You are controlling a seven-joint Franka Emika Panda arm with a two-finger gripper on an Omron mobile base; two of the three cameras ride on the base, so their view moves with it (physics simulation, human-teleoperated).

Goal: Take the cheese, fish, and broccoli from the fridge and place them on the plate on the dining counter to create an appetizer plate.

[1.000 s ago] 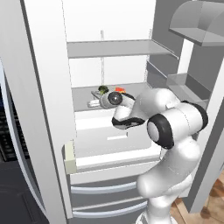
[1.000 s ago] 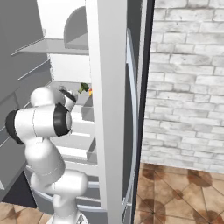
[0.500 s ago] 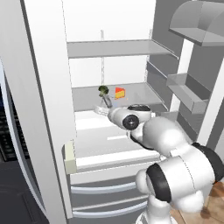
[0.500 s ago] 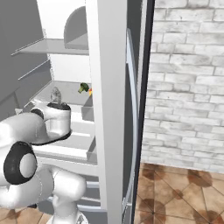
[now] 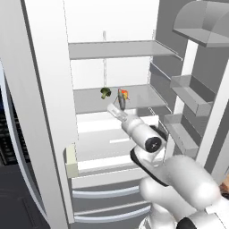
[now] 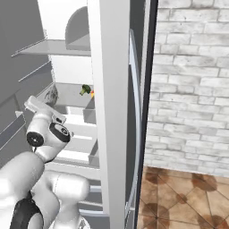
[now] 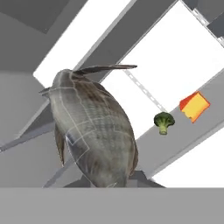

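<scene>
Hand view has the claw (image 7: 109,183) clenched on the fish (image 7: 94,127), its long axis running straight out from the tips, broccoli (image 7: 163,122) and cheese (image 7: 194,106) beyond on the shelf.

The small dark-green broccoli floret (image 5: 105,92) and orange cheese wedge (image 7: 194,106) sit apart on the pale fridge shelf (image 5: 89,100), under an overhanging upper shelf (image 5: 112,49).
</scene>
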